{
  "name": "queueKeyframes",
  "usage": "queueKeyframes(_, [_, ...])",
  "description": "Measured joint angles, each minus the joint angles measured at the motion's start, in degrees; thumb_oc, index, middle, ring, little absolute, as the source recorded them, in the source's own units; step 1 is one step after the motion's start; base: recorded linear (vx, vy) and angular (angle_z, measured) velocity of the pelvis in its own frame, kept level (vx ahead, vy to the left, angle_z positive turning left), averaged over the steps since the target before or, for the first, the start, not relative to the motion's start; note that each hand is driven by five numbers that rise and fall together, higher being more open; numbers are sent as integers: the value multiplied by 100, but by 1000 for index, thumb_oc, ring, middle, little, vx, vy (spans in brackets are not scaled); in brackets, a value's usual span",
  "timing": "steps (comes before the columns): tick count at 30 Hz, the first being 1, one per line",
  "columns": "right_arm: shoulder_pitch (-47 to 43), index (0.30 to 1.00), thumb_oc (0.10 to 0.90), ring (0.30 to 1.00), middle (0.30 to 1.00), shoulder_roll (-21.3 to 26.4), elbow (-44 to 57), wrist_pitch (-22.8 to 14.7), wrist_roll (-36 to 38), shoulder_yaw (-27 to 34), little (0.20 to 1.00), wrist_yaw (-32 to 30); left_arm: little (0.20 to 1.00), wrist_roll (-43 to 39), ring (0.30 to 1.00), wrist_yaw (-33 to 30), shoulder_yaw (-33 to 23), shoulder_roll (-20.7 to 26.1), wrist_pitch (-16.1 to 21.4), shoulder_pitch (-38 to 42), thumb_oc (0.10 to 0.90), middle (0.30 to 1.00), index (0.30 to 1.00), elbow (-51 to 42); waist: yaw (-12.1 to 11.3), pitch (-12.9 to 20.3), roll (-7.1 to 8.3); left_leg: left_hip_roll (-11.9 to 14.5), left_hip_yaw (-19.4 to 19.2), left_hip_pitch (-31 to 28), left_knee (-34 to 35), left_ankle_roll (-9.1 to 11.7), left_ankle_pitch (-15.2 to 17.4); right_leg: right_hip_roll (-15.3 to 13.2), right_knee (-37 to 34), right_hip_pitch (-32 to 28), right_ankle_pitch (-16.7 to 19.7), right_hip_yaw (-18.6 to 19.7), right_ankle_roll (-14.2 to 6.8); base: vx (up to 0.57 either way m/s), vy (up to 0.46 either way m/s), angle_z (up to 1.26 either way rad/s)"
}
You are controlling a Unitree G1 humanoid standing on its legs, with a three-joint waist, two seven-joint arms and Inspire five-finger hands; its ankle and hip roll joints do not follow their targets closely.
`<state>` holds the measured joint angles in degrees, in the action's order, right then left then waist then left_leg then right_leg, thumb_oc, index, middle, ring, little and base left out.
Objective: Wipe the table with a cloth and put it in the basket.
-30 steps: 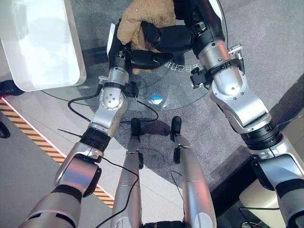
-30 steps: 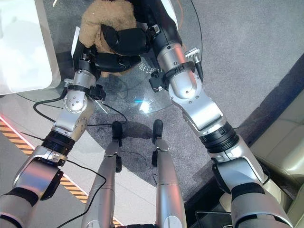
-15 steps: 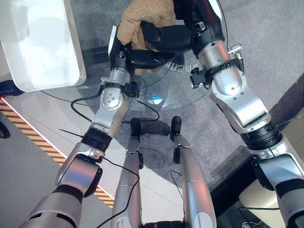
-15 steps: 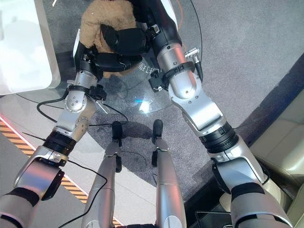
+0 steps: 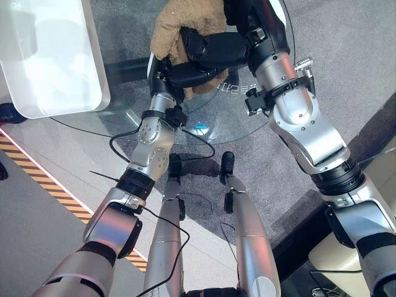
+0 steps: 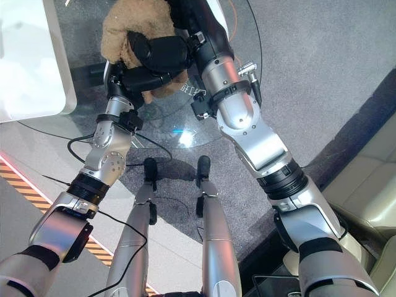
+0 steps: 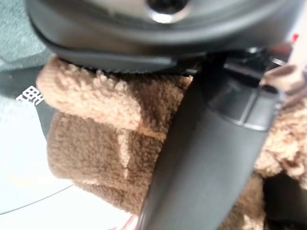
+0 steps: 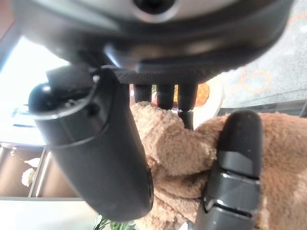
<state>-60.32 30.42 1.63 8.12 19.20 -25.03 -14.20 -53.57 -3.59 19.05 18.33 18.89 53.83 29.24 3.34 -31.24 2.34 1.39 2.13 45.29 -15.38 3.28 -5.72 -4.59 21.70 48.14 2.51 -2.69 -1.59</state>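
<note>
While both the left robot hand (image 5: 185, 75) and right robot hand (image 5: 213, 49) clutch the cloth (image 5: 185, 28) near the desk (image 5: 247, 111) edge, wiping isn't underway; next, sweep it across.

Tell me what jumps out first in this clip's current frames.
A fluffy tan cloth bunched at the far side of the round glass table, with both dark hands on it: the right hand on top, the left hand at its near edge. A white rounded bin sits to the robot's left.
</note>
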Motion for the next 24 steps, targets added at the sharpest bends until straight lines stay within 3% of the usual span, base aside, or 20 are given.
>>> queueKeyframes(11, [-5, 300, 100, 300, 300, -47, 0, 0, -2, 0, 200, 0, 200, -609, 300, 184, -50, -212, 0, -27, 100, 300, 300, -1, 1, -1, 2, 1, -1, -10, 24, 0, -1, -1, -6, 0, 0, 0, 0, 0, 0, 0])
queueKeyframes(12, [-5, 573, 418, 573, 573, -47, 0, 0, -2, 0, 518, 0, 200, -609, 300, 184, -50, -213, 0, -27, 100, 300, 300, -1, 2, -1, 2, 1, 0, -10, 24, 1, -1, -1, -5, -1, 0, 0, 0, 0, 0, 0])
queueKeyframes(13, [-5, 573, 418, 573, 573, -47, 0, 0, -1, 0, 518, 0, 200, -609, 300, 184, -50, -213, 0, -26, 100, 300, 300, -1, 3, -1, 2, 1, 0, -10, 24, 1, -1, 0, -6, 0, 0, 0, 0, 0, 0, 0])
queueKeyframes(14, [-5, 900, 800, 900, 900, -47, 0, 0, -1, 0, 900, -1, 200, -609, 300, 184, -50, -212, 0, -27, 100, 300, 300, -1, 3, -1, 2, 2, 0, -10, 24, 1, -1, -1, -6, -1, 0, 0, 0, 0, 0, 0])
queueKeyframes(24, [-5, 900, 800, 900, 900, -60, 0, 0, -1, 0, 900, -16, 200, -615, 300, 184, -56, -215, 0, -26, 100, 300, 300, -1, 5, -1, 2, 3, 0, -10, 27, 1, -1, 1, -7, 0, 0, 0, 0, 0, 0, 0])
